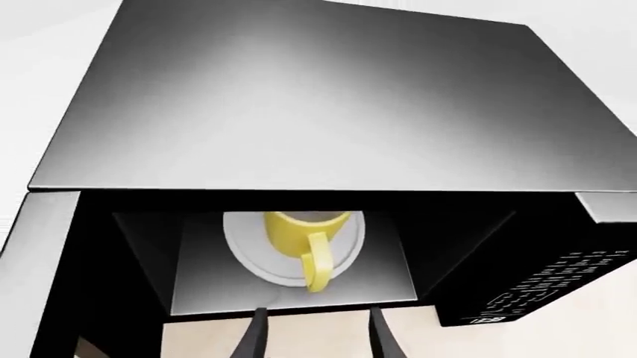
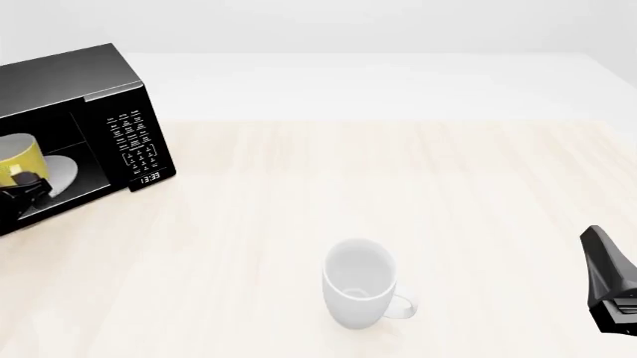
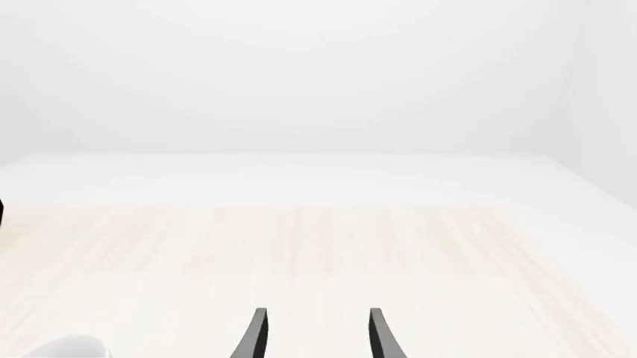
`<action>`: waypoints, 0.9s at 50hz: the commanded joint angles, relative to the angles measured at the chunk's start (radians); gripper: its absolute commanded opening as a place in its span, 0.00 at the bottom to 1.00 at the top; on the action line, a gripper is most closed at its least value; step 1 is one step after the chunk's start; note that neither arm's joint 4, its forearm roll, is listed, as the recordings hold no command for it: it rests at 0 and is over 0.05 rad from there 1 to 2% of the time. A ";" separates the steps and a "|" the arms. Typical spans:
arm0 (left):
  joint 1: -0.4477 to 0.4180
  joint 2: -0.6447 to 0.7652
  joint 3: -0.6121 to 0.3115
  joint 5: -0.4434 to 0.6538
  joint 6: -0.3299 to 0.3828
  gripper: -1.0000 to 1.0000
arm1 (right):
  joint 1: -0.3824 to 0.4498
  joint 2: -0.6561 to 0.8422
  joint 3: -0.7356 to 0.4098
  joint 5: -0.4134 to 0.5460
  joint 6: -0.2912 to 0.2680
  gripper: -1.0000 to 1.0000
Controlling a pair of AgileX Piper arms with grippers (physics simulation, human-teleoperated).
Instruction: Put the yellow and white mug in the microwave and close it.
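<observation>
mug (image 1: 303, 240): on plate inside microwave (image 1: 329, 112), 12 o'clock of left gripper (image 1: 316, 334)
left gripper: parted, empty
door (image 1: 40, 276): ajar at 9 o'clock, nearest left arm
right gripper (image 3: 316, 333): parted, empty

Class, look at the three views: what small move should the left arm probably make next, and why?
Probably draw the left gripper back clear of the microwave opening. The yellow and white mug already sits on the turntable, fingers open and empty; the door is not yet closed.

Both arms are black. The left tool (image 1: 316, 335) and right tool (image 3: 316, 335) each end in two slim, tapering dark fingers; the right arm (image 2: 609, 280) has an angular, matte housing.
</observation>
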 commanded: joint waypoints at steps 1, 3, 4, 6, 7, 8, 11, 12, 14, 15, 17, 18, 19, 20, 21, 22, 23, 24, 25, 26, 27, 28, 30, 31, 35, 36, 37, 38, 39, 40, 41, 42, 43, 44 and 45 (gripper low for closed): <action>0.001 -0.064 0.024 0.034 -0.006 1.00 | 0.000 0.000 0.000 0.000 0.000 1.00; -0.001 -0.077 0.036 0.035 -0.002 1.00 | 0.000 0.000 0.000 0.000 0.000 1.00; -0.001 -0.082 0.040 0.036 -0.002 1.00 | 0.000 0.000 0.000 0.000 0.000 1.00; 0.002 -0.094 0.049 0.042 0.001 1.00 | 0.000 0.000 0.000 0.000 0.000 1.00; 0.001 -0.099 0.052 0.046 0.001 1.00 | 0.000 0.000 0.000 0.000 0.000 1.00; 0.001 -0.111 0.055 0.055 0.001 1.00 | 0.000 0.000 0.000 0.000 0.000 1.00; 0.004 -0.140 0.064 0.073 0.004 1.00 | 0.000 0.000 0.000 0.000 0.000 1.00; 0.003 -0.143 0.066 0.076 0.004 1.00 | 0.000 0.000 0.000 0.000 0.000 1.00; 0.008 -0.147 0.069 0.083 0.006 1.00 | 0.000 0.000 0.000 0.000 0.000 1.00; 0.007 -0.152 0.071 0.087 0.005 1.00 | 0.000 0.000 0.000 0.000 0.000 1.00; 0.006 -0.168 0.075 0.101 0.004 1.00 | 0.000 0.000 0.000 0.000 0.000 1.00; 0.007 -0.177 0.077 0.106 0.004 1.00 | 0.000 0.000 0.000 0.000 0.000 1.00; 0.005 -0.188 0.079 0.114 0.001 1.00 | 0.000 0.000 0.000 0.000 0.000 1.00; 0.002 -0.209 0.086 0.123 0.000 1.00 | 0.000 0.000 0.000 0.000 0.000 1.00; 0.001 -0.215 0.087 0.127 -0.002 1.00 | 0.000 0.000 0.000 0.000 0.000 1.00; 0.001 -0.220 0.089 0.130 -0.001 1.00 | 0.000 0.000 0.000 0.000 0.000 1.00; -0.001 -0.227 0.092 0.132 -0.002 1.00 | 0.000 0.000 0.000 0.000 0.000 1.00; -0.002 -0.230 0.094 0.135 -0.002 1.00 | 0.000 0.000 0.000 0.000 0.000 1.00; -0.003 -0.233 0.095 0.138 -0.002 1.00 | 0.000 0.000 0.000 0.000 0.000 1.00; -0.007 -0.241 0.097 0.142 -0.004 1.00 | 0.000 0.000 0.000 0.000 0.000 1.00; -0.009 -0.248 0.099 0.147 -0.004 1.00 | 0.000 0.000 0.000 0.000 0.000 1.00; -0.015 -0.264 0.102 0.157 -0.007 1.00 | 0.000 0.000 0.000 0.000 0.000 1.00; -0.014 -0.274 0.104 0.163 -0.006 1.00 | 0.000 0.000 0.000 0.000 0.000 1.00; -0.015 -0.279 0.105 0.167 -0.007 1.00 | 0.000 0.000 0.000 0.000 0.000 1.00; -0.015 -0.300 0.110 0.183 -0.007 1.00 | 0.000 0.000 0.000 0.000 0.000 1.00; -0.021 -0.301 0.109 0.193 -0.011 1.00 | 0.000 0.000 0.000 0.000 0.000 1.00; -0.025 -0.328 0.116 0.202 -0.008 1.00 | 0.000 0.000 0.000 0.000 0.000 1.00; -0.027 -0.336 0.116 0.213 -0.010 1.00 | 0.000 0.000 0.000 0.000 0.000 1.00; -0.027 -0.337 0.116 0.214 -0.010 1.00 | 0.000 0.000 0.000 0.000 0.000 1.00; -0.029 -0.353 0.116 0.229 -0.010 1.00 | 0.000 0.000 0.000 0.000 0.000 1.00; -0.028 -0.362 0.118 0.235 -0.008 1.00 | 0.000 0.000 0.000 0.000 0.000 1.00; -0.028 -0.371 0.118 0.242 -0.008 1.00 | 0.000 0.000 0.000 0.000 0.000 1.00; -0.028 -0.379 0.118 0.252 -0.009 1.00 | 0.000 0.000 0.000 0.000 0.000 1.00; -0.026 -0.385 0.118 0.258 -0.009 1.00 | 0.000 0.000 0.000 0.000 0.000 1.00; -0.028 -0.392 0.118 0.265 -0.012 1.00 | 0.000 0.000 0.000 0.000 0.000 1.00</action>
